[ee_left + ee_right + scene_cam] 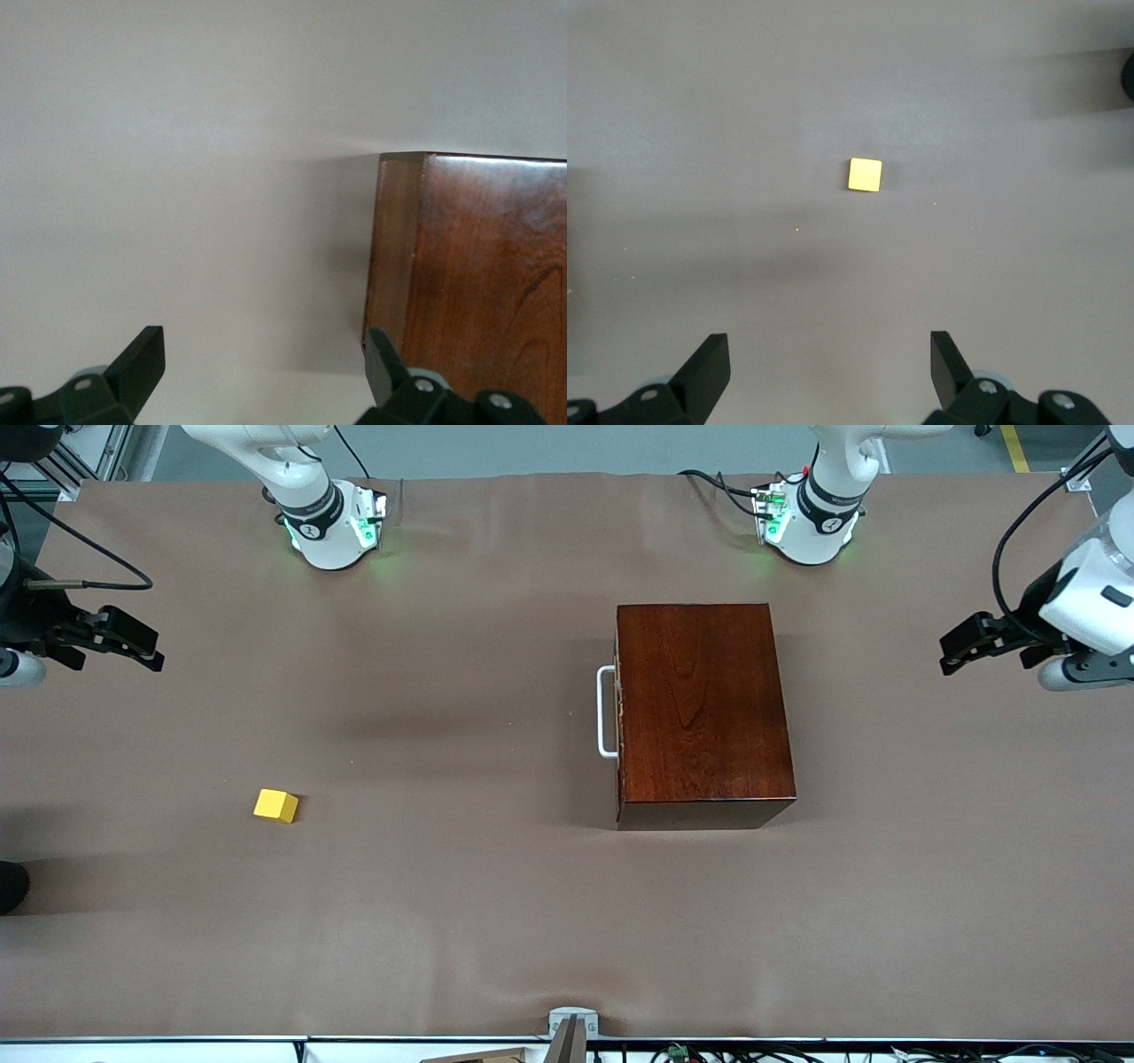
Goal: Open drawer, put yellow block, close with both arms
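Right gripper [133,646] hangs over the tabletop [461,921] at the right arm's end, its jaws spread wide and empty. Its wrist camera looks straight down on the yellow block [865,174], which suggests this arm is staged for the pick. The block sits alone on the brown surface, nearer to the front camera than the box and well apart from it, with bare room on every side for the fingers to come down around it.

Left gripper [979,642] hovers at the left arm's end of the tabletop, also wide and holding nothing. In its wrist view the glossy mahogany box [700,708] fills one corner, so it seems set up to steady the box or work the drawer [618,708]. That drawer looks fully shut, its dark front flush with the box, though from above the seam is hard to read. Its white handle [607,711] sticks out toward the right arm's end, facing a broad open stretch, so the tray should have ample room to slide out. The box stands square, close in front of the left arm's base, leaving clear approach along its sides. Nothing in the task appears started yet.
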